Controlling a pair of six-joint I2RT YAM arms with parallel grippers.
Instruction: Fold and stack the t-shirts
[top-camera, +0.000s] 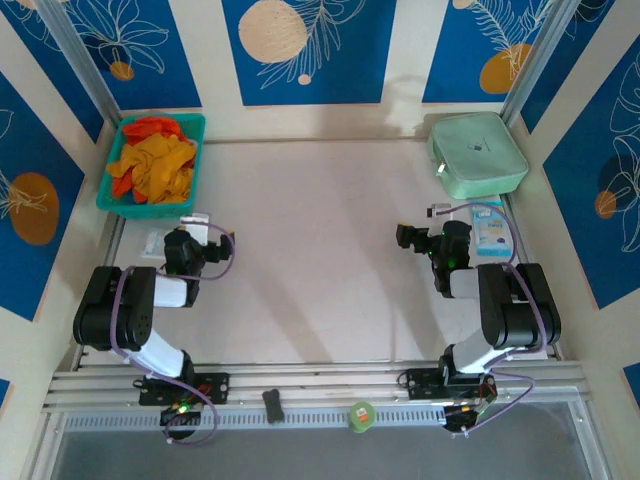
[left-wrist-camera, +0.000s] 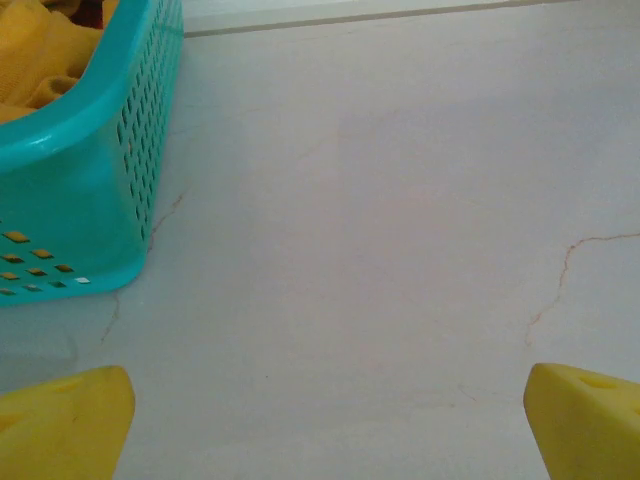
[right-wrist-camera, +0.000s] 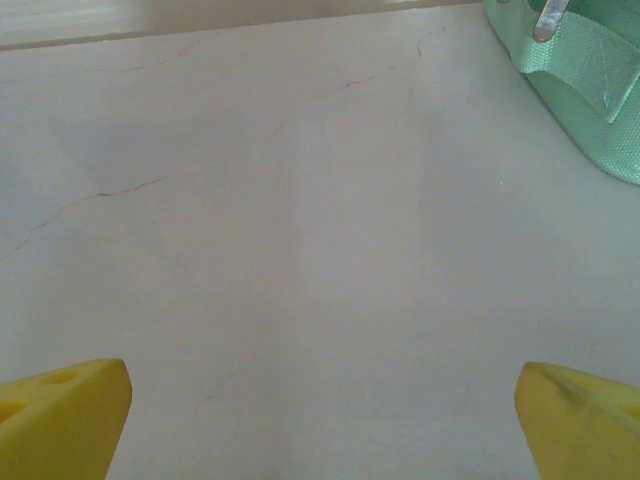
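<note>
Fig.: top view w/ both wrist cams. The yellow-orange t-shirt (top-camera: 160, 165) is lying crumpled in the teal basket (top-camera: 150, 208) at the table's (top-camera: 320, 300) far-left corner. The red-orange t-shirt (top-camera: 150, 127) is showing at the basket's far end. The left gripper (top-camera: 228, 243) is hovering over bare tabletop just beside the basket, fingers (left-wrist-camera: 70, 420) spread wide, grasping nothing. The right gripper (top-camera: 403, 237) is hovering near the mint-green case (top-camera: 478, 155), fingers (right-wrist-camera: 65, 415) likewise released & empty.
</note>
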